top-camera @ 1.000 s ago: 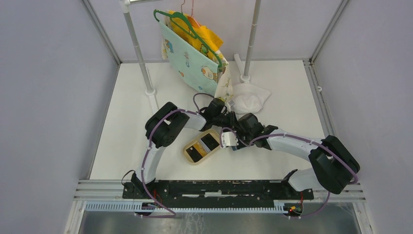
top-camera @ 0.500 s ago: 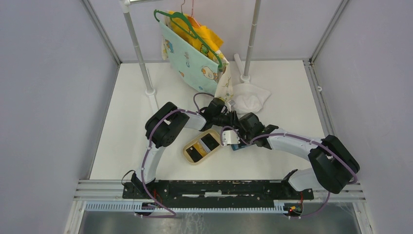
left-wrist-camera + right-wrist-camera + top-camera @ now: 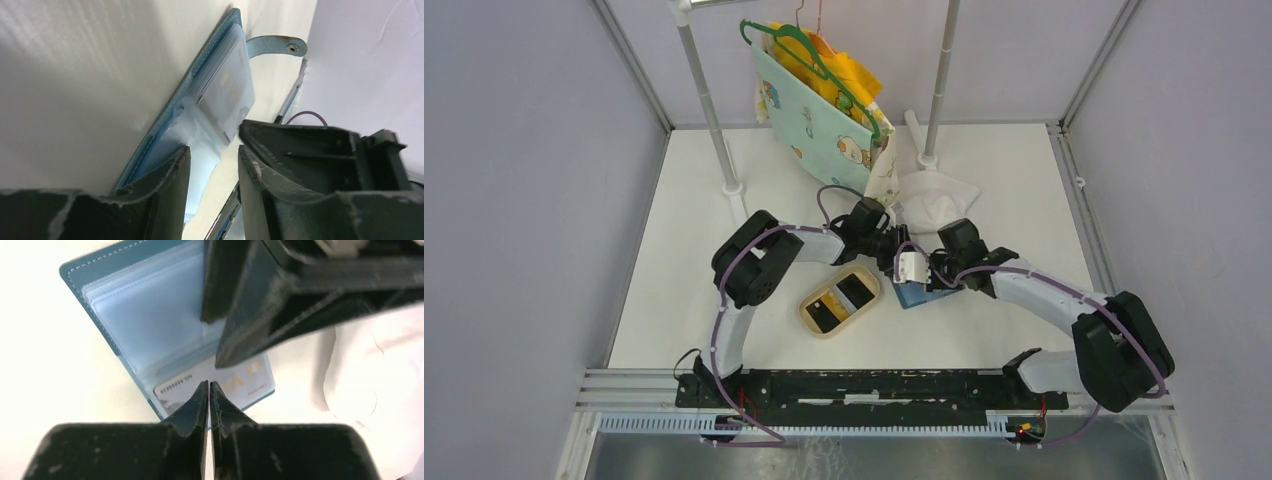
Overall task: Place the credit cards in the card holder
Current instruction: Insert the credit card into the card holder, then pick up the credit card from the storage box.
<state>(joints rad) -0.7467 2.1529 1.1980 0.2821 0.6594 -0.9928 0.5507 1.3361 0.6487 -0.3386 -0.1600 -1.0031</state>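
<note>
Left of the card holder (image 3: 130, 315) and a touch nearer, two flat black cards (image 3: 825, 314) (image 3: 855, 290) lie side by side in a tan oval tray (image 3: 812, 300), with bare white worktop (image 3: 684, 250) open further left. The holder lies spread open, stitched blue leather with glossy clear sleeves. The right fingers (image 3: 209, 390) hang clenched together over its right end. The left fingers (image 3: 222, 342) straddle a sleeve, but whether they grip it I cannot tell. Beyond the holder lies a crumpled white cloth (image 3: 939, 205).
</note>
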